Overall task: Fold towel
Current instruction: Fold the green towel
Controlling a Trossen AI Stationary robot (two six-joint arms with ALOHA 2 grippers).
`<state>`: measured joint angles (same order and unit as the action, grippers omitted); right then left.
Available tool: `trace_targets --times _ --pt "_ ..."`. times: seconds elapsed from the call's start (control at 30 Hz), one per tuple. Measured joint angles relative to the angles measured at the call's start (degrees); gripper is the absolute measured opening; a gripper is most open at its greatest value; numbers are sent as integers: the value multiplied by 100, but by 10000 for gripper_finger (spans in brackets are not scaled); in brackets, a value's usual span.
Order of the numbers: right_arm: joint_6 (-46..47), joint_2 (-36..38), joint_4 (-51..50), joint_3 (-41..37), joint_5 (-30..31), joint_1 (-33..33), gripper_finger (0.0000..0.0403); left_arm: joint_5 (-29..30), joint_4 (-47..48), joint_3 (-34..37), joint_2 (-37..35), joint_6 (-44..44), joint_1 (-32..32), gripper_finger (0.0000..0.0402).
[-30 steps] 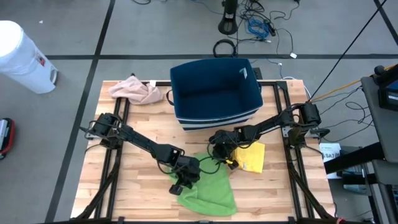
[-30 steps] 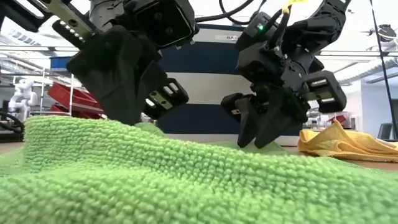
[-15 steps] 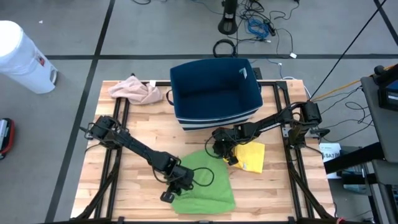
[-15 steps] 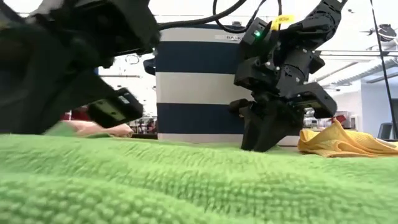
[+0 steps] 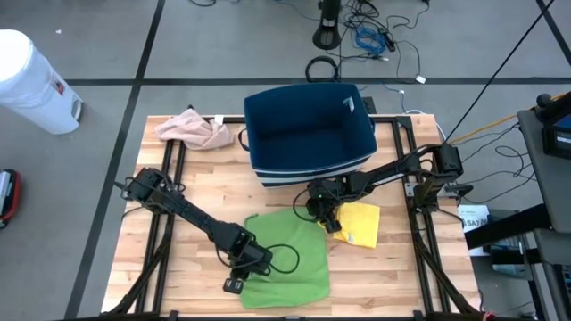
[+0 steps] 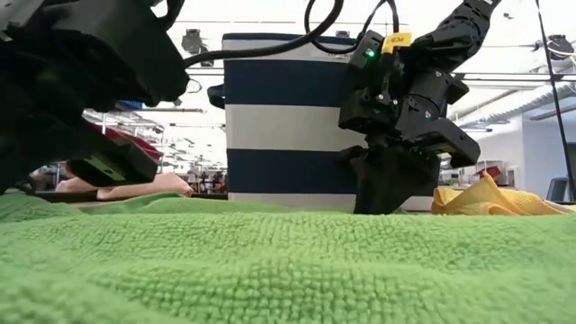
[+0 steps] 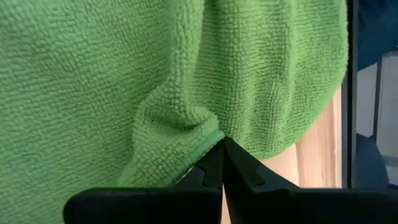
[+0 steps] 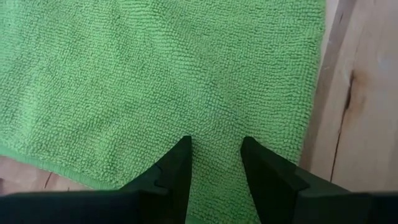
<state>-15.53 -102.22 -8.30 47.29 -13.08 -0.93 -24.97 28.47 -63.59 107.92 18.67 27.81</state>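
Surveying from above, we log the green towel (image 5: 287, 259) spread flat on the wooden table (image 5: 196, 187) near its front edge, in front of the navy bin (image 5: 308, 129); the left gripper (image 5: 239, 276) sits at the towel's front-left edge, the right gripper (image 5: 319, 214) at its far-right corner, just beside a yellow cloth (image 5: 361, 223), with a pink cloth (image 5: 194, 129) well apart at the far left. Low view: towel pile fills the foreground, both grippers low over it. Left wrist view: fingers (image 7: 239, 168) clenched on a puckered fold of the towel's edge. Right wrist view: fingers (image 8: 171, 171) parted, resting on the towel, gripping nothing. We judge the fold goes best if the right gripper pinches its corner first, then both lift evenly and carry across together.
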Motion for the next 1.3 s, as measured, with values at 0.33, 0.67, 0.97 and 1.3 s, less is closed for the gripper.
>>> trace_targets --times 0.33,0.67,0.97,1.3 --pt "91 -5 -10 -7 2 -2 132 353 -173 2 -271 530 24 53" --pt "140 -5 -27 -8 95 3 132 1340 1373 0 -1062 1174 103 92" --pt "143 186 -151 -30 381 -34 132 2116 996 2 -1104 964 340 92" --pt "271 1110 -385 -57 805 11 132 3678 747 2 -1054 206 55 92"
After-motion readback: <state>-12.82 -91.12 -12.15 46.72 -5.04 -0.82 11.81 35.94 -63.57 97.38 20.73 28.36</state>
